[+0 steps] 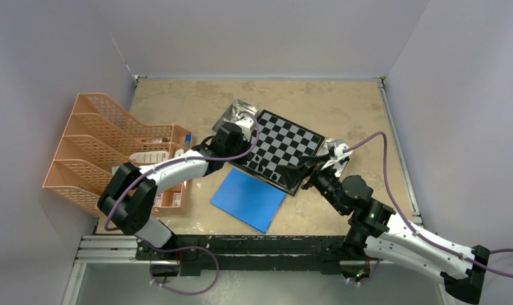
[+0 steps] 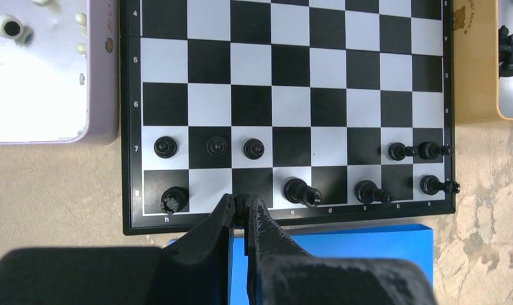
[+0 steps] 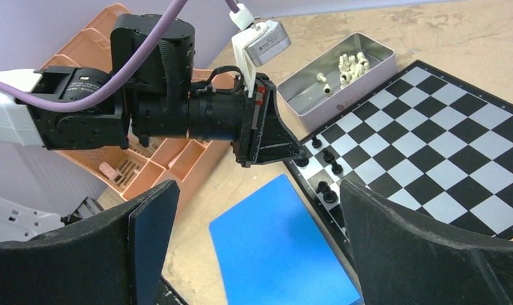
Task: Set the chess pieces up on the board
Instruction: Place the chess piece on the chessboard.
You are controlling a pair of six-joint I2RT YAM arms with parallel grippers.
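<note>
The board [image 1: 290, 141] lies mid-table; it also shows in the left wrist view [image 2: 292, 82] and the right wrist view [image 3: 444, 140]. Several black chess pieces [image 2: 166, 147] stand on its two nearest rows, all of them upright. My left gripper [image 2: 243, 204] is shut on a black piece [image 2: 243, 202] over the nearest row, between the corner piece [image 2: 173, 199] and the next one. The left gripper also shows in the top view [image 1: 250, 164]. My right gripper [image 3: 259, 190] is open and empty above the board, by its near corner [image 1: 307, 166].
A pale tin [image 2: 37, 82] holding cream pieces [image 3: 348, 63] sits at the board's far left corner [image 1: 236, 113]. A second tin with black pieces [image 2: 510, 51] sits on the board's right side. An orange file organizer [image 1: 101, 149] stands at the left.
</note>
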